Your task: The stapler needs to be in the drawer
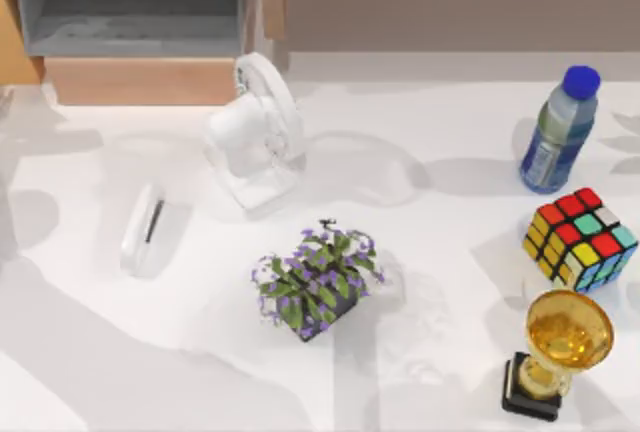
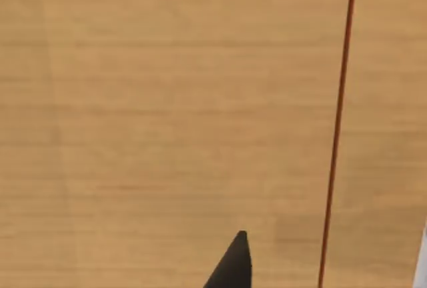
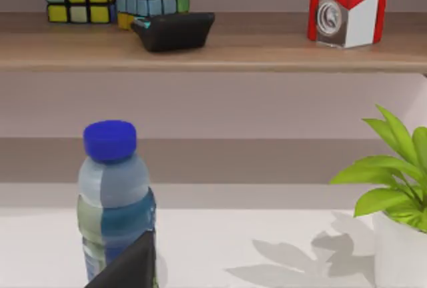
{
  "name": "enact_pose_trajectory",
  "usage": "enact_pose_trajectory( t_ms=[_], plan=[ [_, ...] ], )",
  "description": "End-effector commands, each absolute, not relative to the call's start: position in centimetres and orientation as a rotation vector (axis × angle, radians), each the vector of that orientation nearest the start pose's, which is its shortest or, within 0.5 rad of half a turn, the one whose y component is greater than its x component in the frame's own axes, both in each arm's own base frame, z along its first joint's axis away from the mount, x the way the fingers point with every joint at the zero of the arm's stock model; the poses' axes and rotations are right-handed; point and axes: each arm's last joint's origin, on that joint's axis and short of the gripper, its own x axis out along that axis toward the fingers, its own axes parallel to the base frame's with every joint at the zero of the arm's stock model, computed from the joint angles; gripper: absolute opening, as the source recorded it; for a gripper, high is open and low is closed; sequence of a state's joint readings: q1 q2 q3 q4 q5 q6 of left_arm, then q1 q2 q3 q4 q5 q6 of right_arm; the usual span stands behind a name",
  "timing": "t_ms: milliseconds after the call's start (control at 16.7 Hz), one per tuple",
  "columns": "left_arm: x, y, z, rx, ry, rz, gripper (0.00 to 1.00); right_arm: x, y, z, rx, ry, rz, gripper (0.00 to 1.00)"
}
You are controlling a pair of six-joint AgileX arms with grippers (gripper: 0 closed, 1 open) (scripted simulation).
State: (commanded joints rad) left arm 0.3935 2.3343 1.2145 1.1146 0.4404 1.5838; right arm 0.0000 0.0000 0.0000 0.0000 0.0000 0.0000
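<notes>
We see the stapler [image 1: 146, 229] loose, left of the fan [image 1: 256, 135]; drawer [image 1: 130, 17] open far-left, ready. Grippers' openness: cannot tell.

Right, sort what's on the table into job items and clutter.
For the job: stapler, drawer.
Clutter: fan, flower pot, water bottle, puzzle cube, trophy.

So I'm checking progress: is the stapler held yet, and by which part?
Not held. The stapler lies free on the table, outside the open drawer.
</notes>
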Motion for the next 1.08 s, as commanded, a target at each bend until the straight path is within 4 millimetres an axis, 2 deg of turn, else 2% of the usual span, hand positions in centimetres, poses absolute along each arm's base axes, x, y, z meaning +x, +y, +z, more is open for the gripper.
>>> enact_pose_trajectory(
  t_ms=[300,900,1080],
  plan=[
    [43.3,17.1,9.5,1.571,-0.016,-0.016,0.02,10.6,-0.1,16.0,0.000,0.000,0.000,1.00],
    [43.1,17.2,9.1,1.559,0.000,-0.025,0.00,10.6,-0.1,16.0,0.000,0.000,0.000,1.00],
    [41.6,17.4,9.3,1.562,-0.004,-0.019,0.00,10.6,-0.1,16.0,0.000,0.000,0.000,1.00]
  ],
)
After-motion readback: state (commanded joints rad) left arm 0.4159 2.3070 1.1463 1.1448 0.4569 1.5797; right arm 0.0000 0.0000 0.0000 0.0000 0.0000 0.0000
